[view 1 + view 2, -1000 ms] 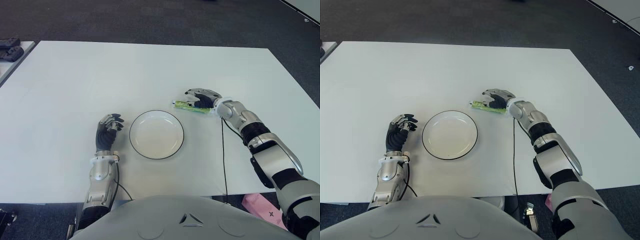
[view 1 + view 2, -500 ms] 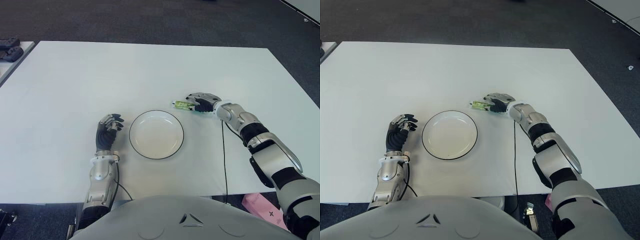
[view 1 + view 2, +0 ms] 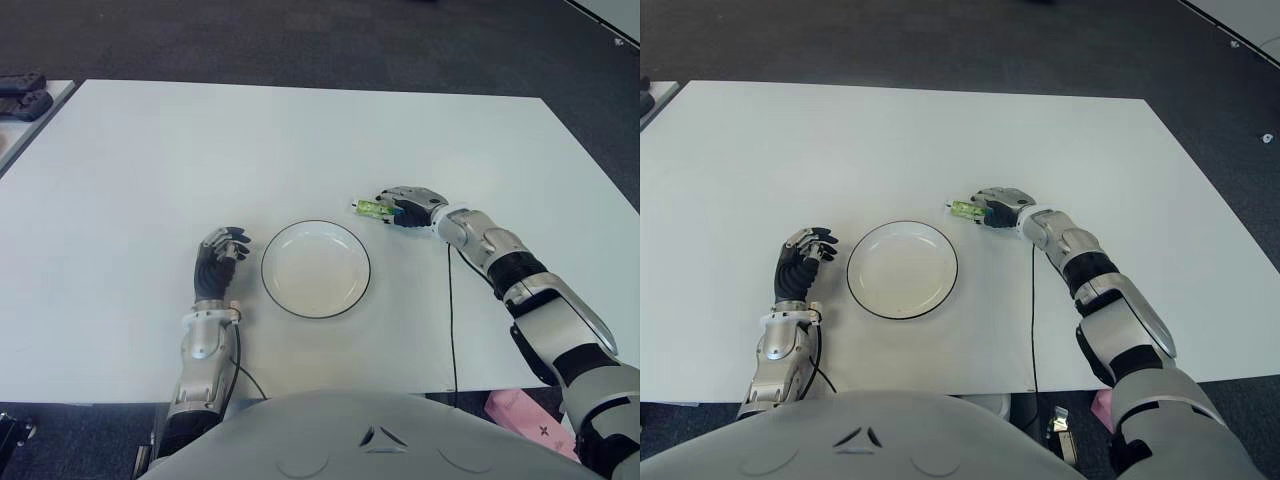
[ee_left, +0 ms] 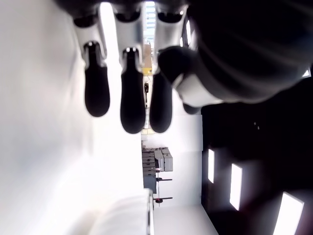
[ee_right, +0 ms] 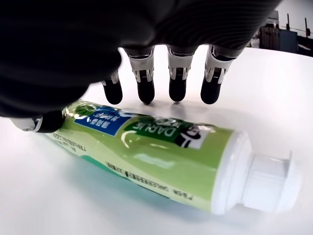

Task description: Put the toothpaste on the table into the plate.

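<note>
Progress: I judge the task to be at the pickup. The toothpaste (image 5: 161,161) is not yet in the plate (image 3: 316,269); the lift, the carry over to the plate and the release are all left to do.
My left hand: my left hand (image 3: 217,262) shows just to the left of the plate with its fingers (image 4: 133,105) curled and nothing in them. It has no part in this step.
Plate: it sits on the white table (image 3: 250,140) between my two hands, round, white with a dark rim, nothing in it.
Toothpaste: a green tube with a white cap, to the right of the plate and a little farther from me, near the rim but apart from it. The cap end points toward the plate. In the wrist view it looks to be lying on the table.
My right hand: my right hand (image 3: 410,207) is over the tube. My thumb touches the flat end; my four fingers (image 5: 177,81) hang curved just beyond the tube's far side, their tips clear of it. I would call this an open hand, not a grip.
Next need: I think the fingers must close on the tube before any lift.
</note>
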`<state>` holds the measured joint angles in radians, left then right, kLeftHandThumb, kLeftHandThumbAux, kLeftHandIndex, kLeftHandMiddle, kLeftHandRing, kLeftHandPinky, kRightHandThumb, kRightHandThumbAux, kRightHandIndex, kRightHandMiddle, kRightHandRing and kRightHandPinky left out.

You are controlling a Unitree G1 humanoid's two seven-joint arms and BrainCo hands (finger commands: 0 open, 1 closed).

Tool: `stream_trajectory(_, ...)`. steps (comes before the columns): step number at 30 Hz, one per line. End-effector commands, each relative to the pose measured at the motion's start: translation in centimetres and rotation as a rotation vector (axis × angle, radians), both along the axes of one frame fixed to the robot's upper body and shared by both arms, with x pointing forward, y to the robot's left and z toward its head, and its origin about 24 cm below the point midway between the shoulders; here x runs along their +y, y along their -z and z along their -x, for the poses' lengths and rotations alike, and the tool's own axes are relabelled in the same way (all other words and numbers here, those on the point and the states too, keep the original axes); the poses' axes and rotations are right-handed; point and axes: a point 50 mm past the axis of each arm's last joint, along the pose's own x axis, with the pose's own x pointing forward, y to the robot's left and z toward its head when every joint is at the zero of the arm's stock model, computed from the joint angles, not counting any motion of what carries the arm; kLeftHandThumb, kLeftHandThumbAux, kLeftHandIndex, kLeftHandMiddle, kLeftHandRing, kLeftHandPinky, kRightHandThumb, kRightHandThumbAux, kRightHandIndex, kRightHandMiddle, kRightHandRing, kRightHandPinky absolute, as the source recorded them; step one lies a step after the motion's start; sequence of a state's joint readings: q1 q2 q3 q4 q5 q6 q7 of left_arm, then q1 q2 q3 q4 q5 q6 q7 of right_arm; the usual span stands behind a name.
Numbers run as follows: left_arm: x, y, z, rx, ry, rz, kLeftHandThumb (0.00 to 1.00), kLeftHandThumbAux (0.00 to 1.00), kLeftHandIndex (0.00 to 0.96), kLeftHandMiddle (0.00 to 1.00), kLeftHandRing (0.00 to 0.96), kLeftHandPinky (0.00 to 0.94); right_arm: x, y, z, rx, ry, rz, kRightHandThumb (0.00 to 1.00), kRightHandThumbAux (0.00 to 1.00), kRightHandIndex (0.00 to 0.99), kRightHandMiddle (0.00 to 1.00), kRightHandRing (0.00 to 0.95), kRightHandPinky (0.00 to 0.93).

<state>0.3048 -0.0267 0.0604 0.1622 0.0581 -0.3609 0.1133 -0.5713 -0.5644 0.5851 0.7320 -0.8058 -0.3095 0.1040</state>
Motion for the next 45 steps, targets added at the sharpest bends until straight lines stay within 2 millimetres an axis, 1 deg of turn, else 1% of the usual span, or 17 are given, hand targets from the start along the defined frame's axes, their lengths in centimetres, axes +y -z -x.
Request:
stream_trajectory(1,0.0,1.3,1.0,0.086,-0.005,0.01,0.834,0.679,0.405,0.485,0.552,0.533,-0.5,0.6,2.1,0.031,0.014,0.046,0.589,0.165,0.0,0.0,0.0,0.0)
stream_trajectory(8,0.0,1.3,1.0,0.088,-0.005,0.008,0.833,0.682,0.391,0.494,0.555,0.531,-0.3,0.5,3.4,0.031,0.036,0.05,0.593,0.169,0.0,0.0,0.0,0.0)
stream_trajectory(15,0.0,1.2,1.0,0.087,-0.002,0.006,0.833,0.681,0.397,0.489,0.557,0.535,0.1,0.4,4.6,0.031,0.044,0.045,0.601,0.159,0.0,0.0,0.0,0.0)
stream_trajectory(19,0.0,1.1,1.1,0.086,-0.003,0.004,0.833,0.681,0.398,0.488,0.556,0.537,0.4,0.5,5.7,0.035,0.042,0.034,0.592,0.147,0.0,0.0,0.0,0.0)
stream_trajectory(22,0.1,1.0,1.1,0.088,-0.005,0.004,0.833,0.681,0.395,0.49,0.556,0.538,0.8,0.9,6.6,0.039,0.041,0.031,0.582,0.138,0.0,0.0,0.0,0.0)
stream_trajectory(31,0.0,0.9,1.2,0.082,-0.003,0.019,0.834,0.678,0.411,0.482,0.552,0.536,1.3,1.9,8.4,0.052,0.042,0.031,0.574,0.131,0.0,0.0,0.0,0.0)
stream_trajectory(34,0.1,0.9,1.2,0.082,-0.004,0.017,0.835,0.678,0.412,0.481,0.552,0.536,1.5,2.6,9.0,0.06,0.043,0.04,0.577,0.133,0.0,0.0,0.0,0.0)
stream_trajectory(45,0.1,0.9,1.2,0.091,-0.003,0.011,0.833,0.679,0.409,0.481,0.553,0.538,1.5,4.2,9.8,0.069,0.055,0.066,0.591,0.152,0.0,0.0,0.0,0.0)
